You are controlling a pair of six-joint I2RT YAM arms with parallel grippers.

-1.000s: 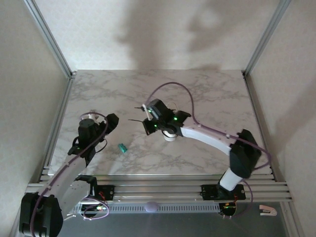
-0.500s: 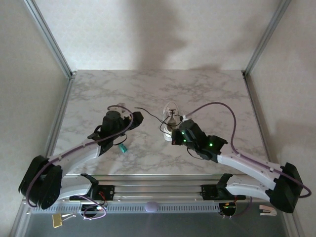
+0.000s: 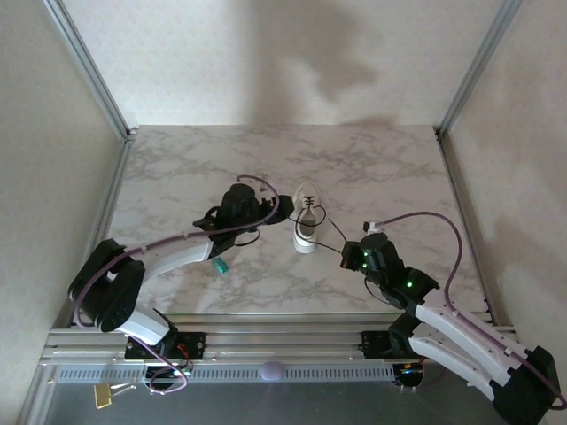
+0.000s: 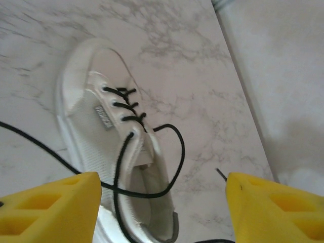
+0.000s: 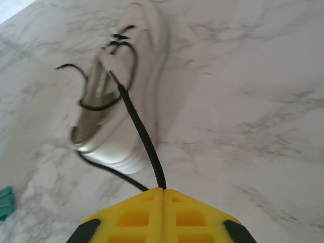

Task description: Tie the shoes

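White sneaker (image 3: 306,217) lying on the marble desk (image 3: 177,168). Right claw (image 5: 163,195) clamped together on one black lace (image 5: 139,129), drawn straight. Left claw (image 4: 162,202) spread apart beside the shoe.

A white marble-patterned table (image 3: 390,168) with grey veining carries two things. A small white sneaker (image 3: 306,223) rests on its sole near the middle of the top, toe towards the far edge and heel towards the near edge. Its thin black laces (image 4: 179,152) are undone: one strand loops off the sneaker's right side onto the marble just beside it, and another trails away across the surface from its left side. A tiny teal object (image 3: 220,265) lies flat on the marble to the left of the sneaker and nearer the front edge than its heel, apart from both shoe and laces
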